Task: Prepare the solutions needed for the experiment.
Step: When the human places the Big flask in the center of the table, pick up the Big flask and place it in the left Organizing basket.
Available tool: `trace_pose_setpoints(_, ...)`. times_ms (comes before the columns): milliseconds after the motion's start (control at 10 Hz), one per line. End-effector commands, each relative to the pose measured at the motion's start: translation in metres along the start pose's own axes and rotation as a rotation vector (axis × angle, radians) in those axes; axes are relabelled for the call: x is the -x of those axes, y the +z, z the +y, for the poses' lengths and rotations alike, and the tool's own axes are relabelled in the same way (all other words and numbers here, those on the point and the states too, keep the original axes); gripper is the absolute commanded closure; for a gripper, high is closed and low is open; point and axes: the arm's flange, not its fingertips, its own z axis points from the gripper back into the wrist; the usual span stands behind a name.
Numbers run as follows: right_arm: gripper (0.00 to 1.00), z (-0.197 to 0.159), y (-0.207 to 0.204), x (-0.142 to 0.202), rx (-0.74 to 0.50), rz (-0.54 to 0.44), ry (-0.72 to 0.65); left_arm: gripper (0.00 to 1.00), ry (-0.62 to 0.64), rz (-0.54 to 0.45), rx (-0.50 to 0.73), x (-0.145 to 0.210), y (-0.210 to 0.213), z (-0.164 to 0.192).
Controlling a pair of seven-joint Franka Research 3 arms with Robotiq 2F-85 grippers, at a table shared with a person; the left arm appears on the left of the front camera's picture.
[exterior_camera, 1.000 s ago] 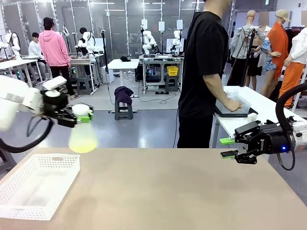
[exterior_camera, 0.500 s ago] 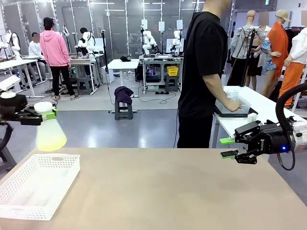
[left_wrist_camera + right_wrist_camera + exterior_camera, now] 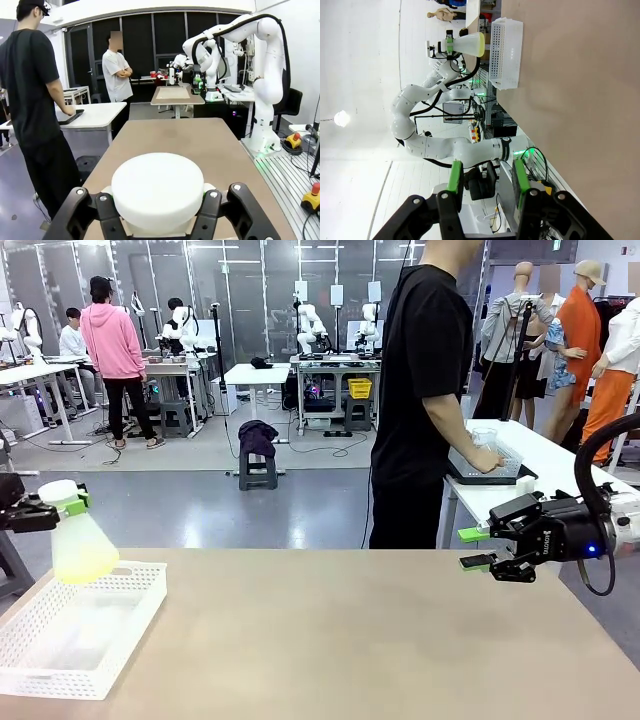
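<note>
A frosted conical flask [image 3: 80, 540] with a white cap hangs at the far left, just above the far edge of the white basket [image 3: 100, 635]. Its bottom holds the solutions [image 3: 85, 562], a shallow pale yellow layer. My left gripper [image 3: 60, 505] is shut on the flask's neck. The left wrist view shows the white cap [image 3: 157, 192] clamped between my left gripper's [image 3: 157, 212] fingers. My right gripper [image 3: 475, 548] hovers open over the table's right edge with nothing between its green pads. In the right wrist view my right gripper [image 3: 486, 177] points along the table toward the flask [image 3: 467, 44].
The white slotted basket [image 3: 505, 52] lies at the table's front left corner. A person in black stands beyond the far edge, one hand on a dark tray [image 3: 490, 470] on a white side table. The tan tabletop [image 3: 350, 640] stretches between the arms.
My left arm has carried the flask leftward and down, from near the table's left-middle to just above the basket's far edge. The right gripper has not moved.
</note>
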Motion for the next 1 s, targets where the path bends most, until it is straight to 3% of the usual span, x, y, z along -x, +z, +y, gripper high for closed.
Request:
trace_pose_setpoints(0, 0.50, 0.000, 0.000, 0.001, -0.001, 0.001, 0.013, 0.90, -0.007, -0.040, -0.015, 0.010, -0.001, -0.002)
trace_pose_setpoints(500, 0.50, 0.000, 0.000, 0.001, -0.001, 0.001, 0.013, 0.90, 0.042, -0.004, 0.016, 0.062, -0.010, -0.009)
trace_pose_setpoints(900, 0.50, 0.000, 0.000, 0.001, -0.001, 0.001, 0.013, 0.90, 0.054, 0.084, 0.010, 0.092, -0.009, -0.013)
